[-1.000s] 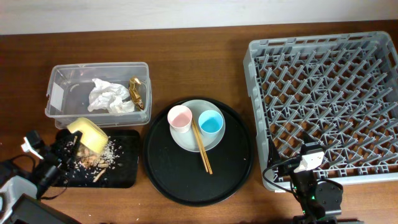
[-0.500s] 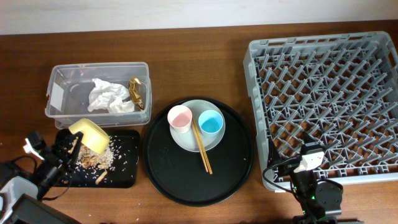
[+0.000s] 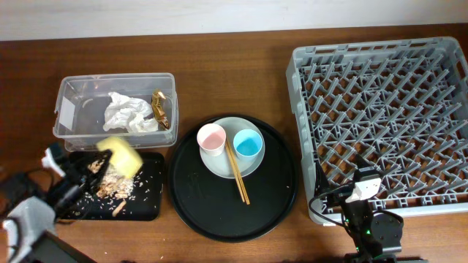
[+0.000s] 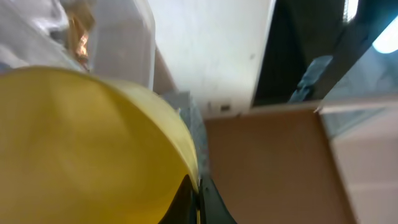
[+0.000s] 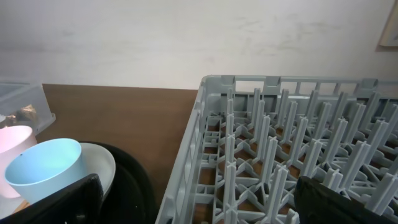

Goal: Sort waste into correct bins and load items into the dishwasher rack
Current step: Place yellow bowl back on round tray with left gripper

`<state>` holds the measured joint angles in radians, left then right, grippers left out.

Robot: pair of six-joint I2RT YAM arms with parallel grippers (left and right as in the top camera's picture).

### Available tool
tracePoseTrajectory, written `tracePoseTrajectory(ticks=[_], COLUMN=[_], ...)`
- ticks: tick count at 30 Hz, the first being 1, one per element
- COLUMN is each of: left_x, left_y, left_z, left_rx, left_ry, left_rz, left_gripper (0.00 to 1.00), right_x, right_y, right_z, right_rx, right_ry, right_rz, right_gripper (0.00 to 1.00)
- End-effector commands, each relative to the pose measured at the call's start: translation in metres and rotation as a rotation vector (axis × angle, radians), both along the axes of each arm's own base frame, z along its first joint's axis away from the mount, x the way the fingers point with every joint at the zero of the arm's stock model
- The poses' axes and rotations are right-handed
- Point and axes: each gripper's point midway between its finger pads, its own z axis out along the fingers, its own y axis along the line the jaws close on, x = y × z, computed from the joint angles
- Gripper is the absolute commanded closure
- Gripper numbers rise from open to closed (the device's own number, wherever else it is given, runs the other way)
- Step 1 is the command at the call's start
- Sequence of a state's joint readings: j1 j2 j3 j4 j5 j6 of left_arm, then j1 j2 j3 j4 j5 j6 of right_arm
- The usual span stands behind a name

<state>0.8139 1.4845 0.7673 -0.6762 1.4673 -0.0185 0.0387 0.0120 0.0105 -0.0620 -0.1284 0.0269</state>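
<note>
The yellow bowl (image 3: 122,154) (probably light, stiff, slick) hangs clenched at its rim by the left fingers (image 4: 209,209); right fingers (image 5: 62,202) released.

1. The left arm (image 3: 64,196) is mostly black. It has a small white part near its upper end and a pale grey-white casing lower down. All of it looks blurred.
2. Thin black cables make loops beside this arm.
3. The right arm (image 3: 369,223) is black, with a white block on top and a tiny green light.
4. A thin black cable curves out from its side.
5. The right gripper (image 5: 202,202) has two flat, matte black fingers (image 5: 59,199).
</note>
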Motion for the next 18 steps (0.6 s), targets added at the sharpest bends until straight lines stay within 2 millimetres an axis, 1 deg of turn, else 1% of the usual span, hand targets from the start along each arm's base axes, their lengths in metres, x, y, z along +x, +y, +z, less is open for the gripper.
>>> tracePoseTrajectory(ticks=[1,4,6,7,10,12,14,17,18], left_x=[0.015,0.017,0.011,0.005,-0.022,-0.045,-0.067,-0.09,-0.095], left_y=[-0.035,-0.08,-0.115,-0.134,-0.177,-0.203,-0.228,-0.254,-0.259], left_z=[0.024,0.032,0.03,0.025,0.002,-0.014,-0.028,-0.045,-0.051], left_rx=[0.215,0.405,0.537,0.617,0.844,0.969,1.057,1.129,1.153], left_ry=[0.059,0.09,0.113,0.13,0.196,0.223,0.233,0.239,0.239], left_rz=[-0.083,-0.155,-0.203,-0.228,-0.302,-0.369,-0.443,-0.526,-0.547], left_gripper=[1.0,1.0,1.0,1.0,1.0,1.0,1.0,1.0,1.0], right_x=[0.0,0.0,0.0,0.0,0.0,0.0,0.0,0.0,0.0], right_y=[-0.003,-0.003,-0.003,-0.003,-0.003,-0.003,-0.003,-0.003,-0.003], right_z=[-0.002,-0.002,-0.002,-0.002,-0.002,-0.002,-0.002,-0.002,-0.002], right_rx=[0.011,0.011,0.011,0.011,0.011,0.011,0.011,0.011,0.011], right_ry=[0.004,0.004,0.004,0.004,0.004,0.004,0.004,0.004,0.004], right_rz=[-0.015,-0.015,-0.015,-0.015,-0.015,-0.015,-0.015,-0.015,-0.015], right_gripper=[0.01,0.01,0.01,0.01,0.01,0.01,0.01,0.01,0.01])
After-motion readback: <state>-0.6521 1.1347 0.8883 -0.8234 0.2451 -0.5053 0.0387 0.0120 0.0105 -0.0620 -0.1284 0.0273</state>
